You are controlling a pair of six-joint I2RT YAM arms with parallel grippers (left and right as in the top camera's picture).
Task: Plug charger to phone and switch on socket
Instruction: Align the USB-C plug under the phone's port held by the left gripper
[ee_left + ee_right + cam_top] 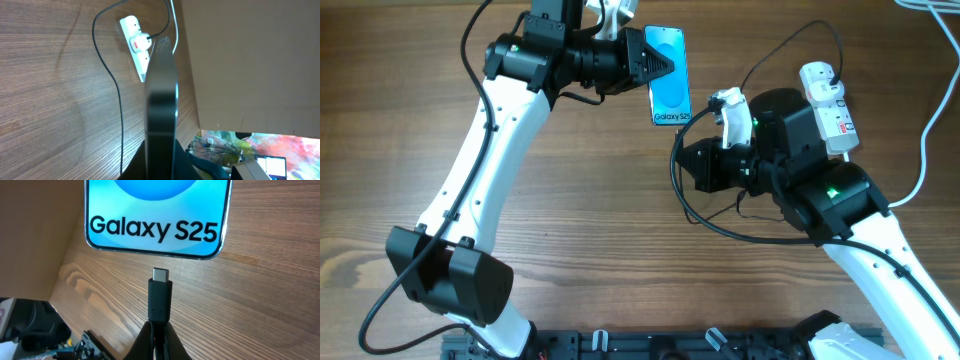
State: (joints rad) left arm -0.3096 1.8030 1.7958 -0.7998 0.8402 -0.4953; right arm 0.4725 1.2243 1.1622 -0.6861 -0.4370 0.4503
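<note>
My left gripper [655, 65] is shut on the phone [670, 75] and holds it by one long edge at the back of the table; the cyan screen faces up. The left wrist view shows the phone edge-on [161, 100] between the fingers [160, 165]. My right gripper [160, 330] is shut on the charger's black connector [160, 297]. Its metal tip sits just short of the phone's bottom edge [155, 220], lined up with it and apart from it. The white socket [828, 105] lies at the right with the charger's white plug head [817, 75] in it. The black cable [119, 100] runs from it.
The socket's thick white cord [930, 120] loops off the right edge of the table. A beige board [250, 65] stands behind the phone in the left wrist view. A black rail [670, 345] runs along the table's front edge. My right arm [820, 190] sits next to the socket.
</note>
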